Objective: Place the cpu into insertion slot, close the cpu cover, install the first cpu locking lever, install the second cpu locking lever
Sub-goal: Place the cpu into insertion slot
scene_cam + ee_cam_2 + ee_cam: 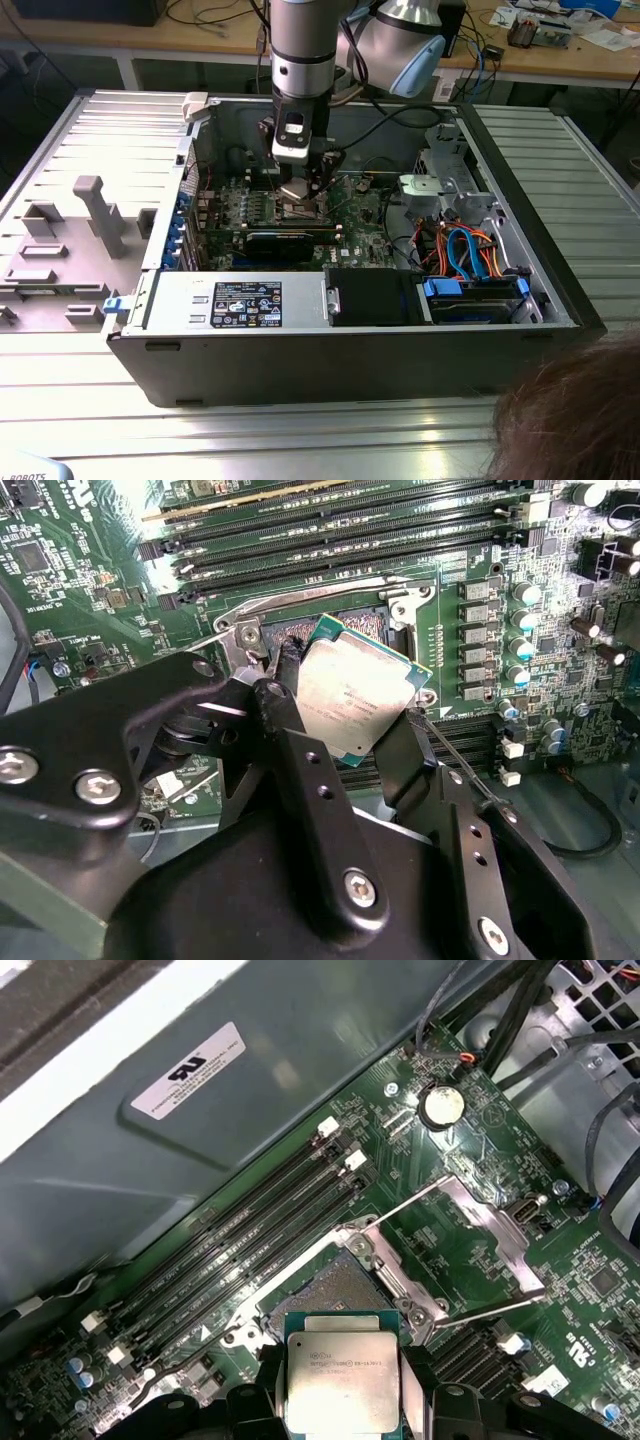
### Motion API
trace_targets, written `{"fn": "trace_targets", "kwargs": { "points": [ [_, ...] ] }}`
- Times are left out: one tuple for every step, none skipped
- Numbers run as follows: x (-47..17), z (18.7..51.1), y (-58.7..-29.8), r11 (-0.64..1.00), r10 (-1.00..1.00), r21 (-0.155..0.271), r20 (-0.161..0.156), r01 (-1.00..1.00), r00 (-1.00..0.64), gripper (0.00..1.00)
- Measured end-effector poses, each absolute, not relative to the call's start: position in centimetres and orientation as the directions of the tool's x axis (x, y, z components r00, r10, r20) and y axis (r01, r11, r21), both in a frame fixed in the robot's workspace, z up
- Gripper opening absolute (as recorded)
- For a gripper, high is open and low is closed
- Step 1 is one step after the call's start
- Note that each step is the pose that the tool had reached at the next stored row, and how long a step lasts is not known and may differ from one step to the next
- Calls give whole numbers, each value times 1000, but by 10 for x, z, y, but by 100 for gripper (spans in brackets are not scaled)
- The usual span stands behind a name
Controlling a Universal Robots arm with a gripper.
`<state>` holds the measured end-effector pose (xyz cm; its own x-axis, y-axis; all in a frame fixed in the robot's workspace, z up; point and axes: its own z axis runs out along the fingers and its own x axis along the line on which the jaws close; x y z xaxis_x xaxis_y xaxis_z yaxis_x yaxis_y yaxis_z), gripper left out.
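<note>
My gripper (300, 185) is shut on the cpu (298, 190), a flat silver-grey square chip with a green rim. It hangs just above the green board inside the open computer case. In the second wrist view the cpu (355, 700) sits tilted between two black fingers (290, 675). The insertion slot (335, 1285), dark in the centre with a silver surround, lies directly beyond the held cpu (343, 1375). The cpu cover (495, 1225), a thin silver frame with a square window, is swung open to one side of the slot. A thin wire lever (480, 1307) stands free beside it.
Long black memory slots (260, 1230) run alongside the socket. A black card (290, 240) and a power supply box (240, 300) lie nearer the case front. Coloured cables (465, 250) fill the exterior view's right. A person's hair (570, 420) shows at the lower right.
</note>
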<state>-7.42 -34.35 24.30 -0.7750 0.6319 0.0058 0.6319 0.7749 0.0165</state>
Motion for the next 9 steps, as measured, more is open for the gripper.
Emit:
{"fn": "trace_targets", "kwargs": {
  "points": [
    [-74, 243, -344, 774, 633, 16, 6, 633, -774, 54],
    [-74, 243, -344, 773, 634, 17, 6, 634, -773, 54],
    [-74, 243, -344, 771, 636, 17, 6, 636, -771, 54],
    [-74, 242, -344, 769, 639, 17, 6, 639, -769, 54],
    [-74, 242, -344, 768, 640, 17, 6, 640, -768, 54],
    [-74, 242, -344, 767, 641, 17, 6, 641, -768, 54],
    [-74, 242, -344, 766, 642, 17, 6, 642, -767, 54],
    [-74, 242, -344, 765, 643, 16, 6, 643, -766, 54],
    [-74, 242, -344, 764, 645, 16, 6, 645, -764, 54]
  ]
}}
